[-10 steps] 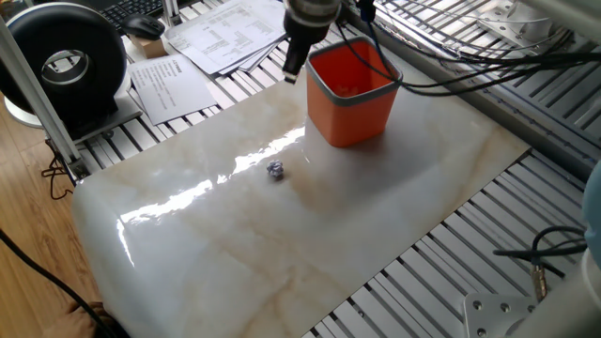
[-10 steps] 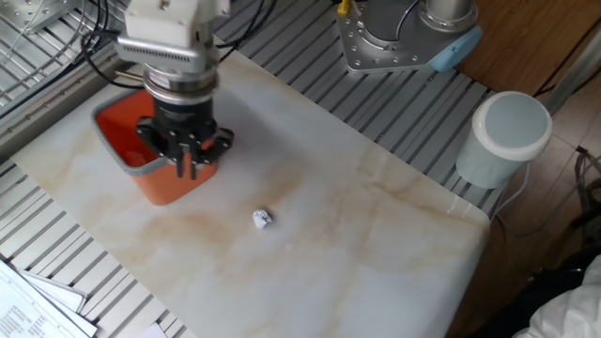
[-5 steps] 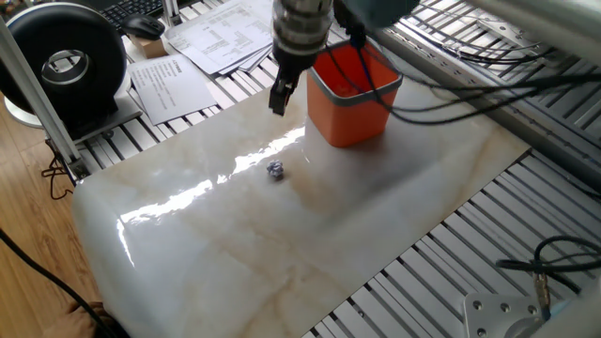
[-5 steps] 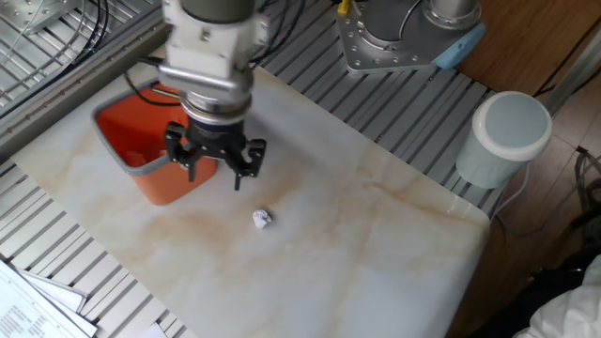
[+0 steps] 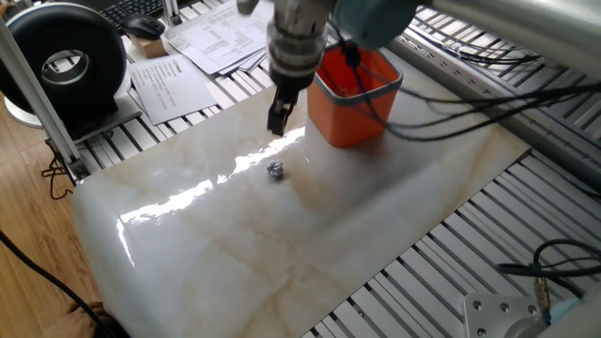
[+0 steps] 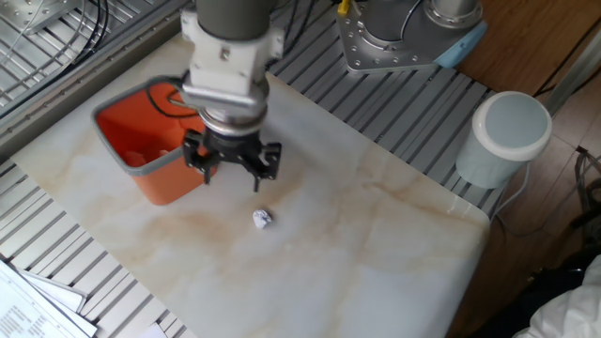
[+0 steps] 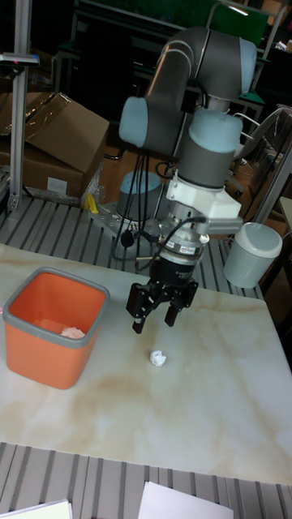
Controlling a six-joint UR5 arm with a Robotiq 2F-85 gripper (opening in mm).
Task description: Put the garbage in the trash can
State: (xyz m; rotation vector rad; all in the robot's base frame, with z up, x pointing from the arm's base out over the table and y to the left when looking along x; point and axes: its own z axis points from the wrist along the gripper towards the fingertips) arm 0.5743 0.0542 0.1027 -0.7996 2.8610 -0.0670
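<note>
Fingers point(image 7: 154, 318) spread, empty, above a paper ball point(image 7: 158, 358); trash can point(image 7: 50, 362) wall hides most contents.

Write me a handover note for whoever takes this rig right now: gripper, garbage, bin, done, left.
Gripper: open, empty, above the marble slab, between the trash can and the last loose scrap.
Trash can: upright at the slab's edge. A cream-white wad lies inside; what else it holds cannot be made out.
Paper ball: bluish-white, alone on the slab, just beyond the fingertips, untouched.
Done: at least one scrap binned.
Left: descend on the paper ball, grasp it, carry it over the can, release.
</note>
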